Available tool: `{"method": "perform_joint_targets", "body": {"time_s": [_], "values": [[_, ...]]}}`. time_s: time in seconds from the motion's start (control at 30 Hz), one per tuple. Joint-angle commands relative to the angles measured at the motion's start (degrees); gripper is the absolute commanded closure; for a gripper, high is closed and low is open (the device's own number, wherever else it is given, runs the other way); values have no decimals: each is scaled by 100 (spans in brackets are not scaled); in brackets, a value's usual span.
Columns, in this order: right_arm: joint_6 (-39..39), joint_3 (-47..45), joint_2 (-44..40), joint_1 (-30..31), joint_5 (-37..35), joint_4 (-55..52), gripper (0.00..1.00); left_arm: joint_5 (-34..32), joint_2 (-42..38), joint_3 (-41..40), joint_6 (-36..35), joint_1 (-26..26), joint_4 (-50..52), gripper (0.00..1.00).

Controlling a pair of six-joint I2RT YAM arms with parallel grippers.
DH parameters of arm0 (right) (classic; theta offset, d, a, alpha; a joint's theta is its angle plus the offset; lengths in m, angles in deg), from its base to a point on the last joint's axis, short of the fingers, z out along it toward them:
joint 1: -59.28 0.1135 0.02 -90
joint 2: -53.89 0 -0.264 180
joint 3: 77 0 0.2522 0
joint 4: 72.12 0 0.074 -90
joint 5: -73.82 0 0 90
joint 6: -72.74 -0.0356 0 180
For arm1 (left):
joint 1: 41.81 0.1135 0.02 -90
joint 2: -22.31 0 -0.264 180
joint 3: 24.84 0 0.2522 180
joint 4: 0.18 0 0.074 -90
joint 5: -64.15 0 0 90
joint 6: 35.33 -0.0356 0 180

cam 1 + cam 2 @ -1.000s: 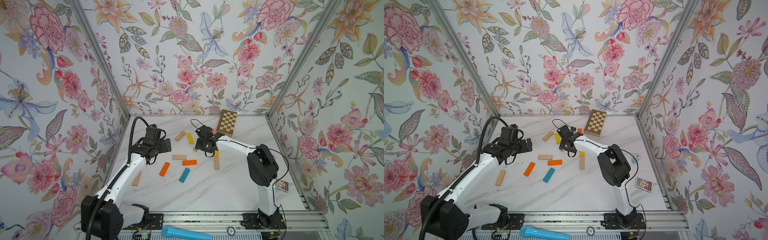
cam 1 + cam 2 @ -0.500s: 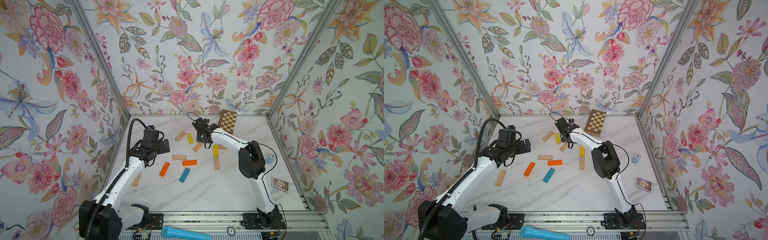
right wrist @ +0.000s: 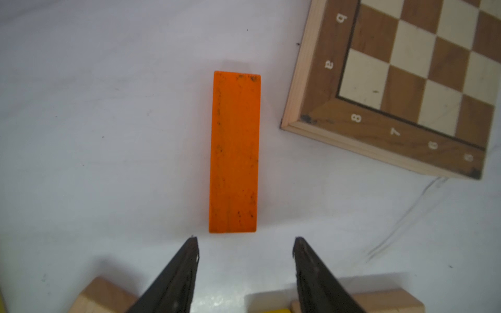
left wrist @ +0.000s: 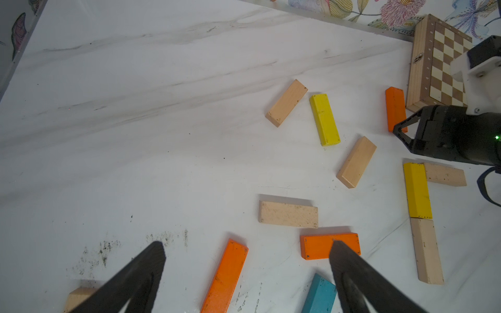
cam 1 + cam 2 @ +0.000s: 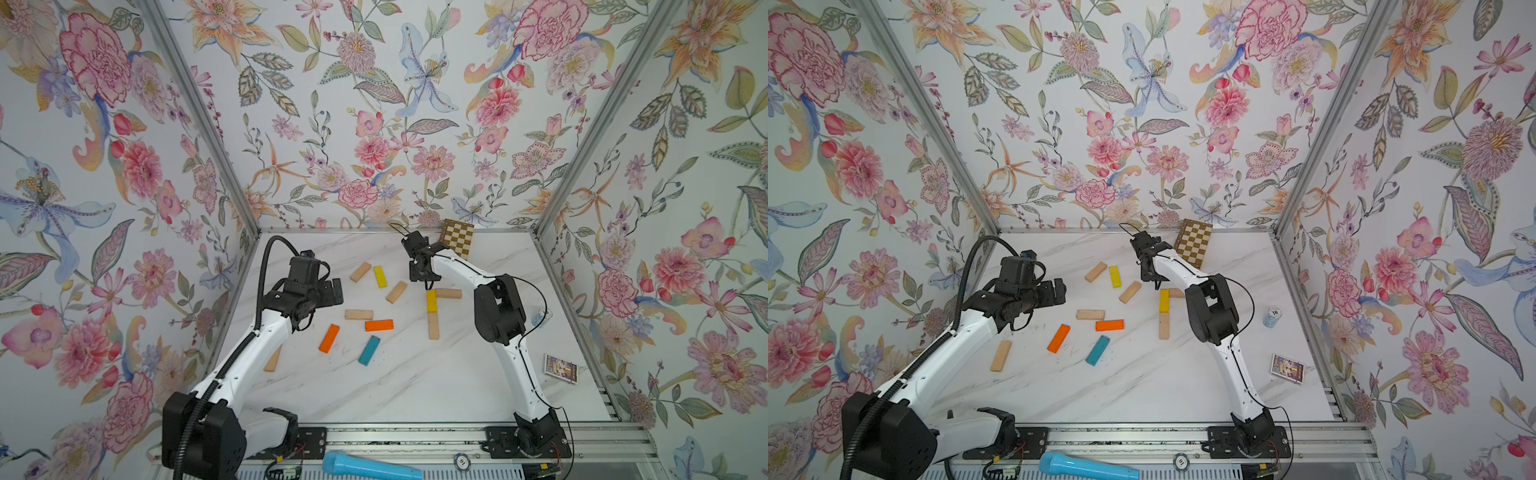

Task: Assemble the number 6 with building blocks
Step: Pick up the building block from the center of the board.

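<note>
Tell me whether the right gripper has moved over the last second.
Yes. In a top view the right gripper has shifted toward the back wall, closer to the chequered board, which has stayed put.

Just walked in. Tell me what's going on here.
Two arms are building a 6 from blocks. The right gripper hovers open and empty by an orange block near the chessboard. The left gripper hangs open, empty. A yellow block has a beige block at one end and a beige bar beside the other.
</note>
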Motion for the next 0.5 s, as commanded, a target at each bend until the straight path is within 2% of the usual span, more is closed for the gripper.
{"method": "perform_joint_targets", "body": {"time_s": [0.0,0.47], "values": [[298,339,164,16,228,-108,42,69,112,16,-94,48,-40,2],[306,879,633,-371,731,-82,44,71,238,56,-73,41,-94,2]]}}
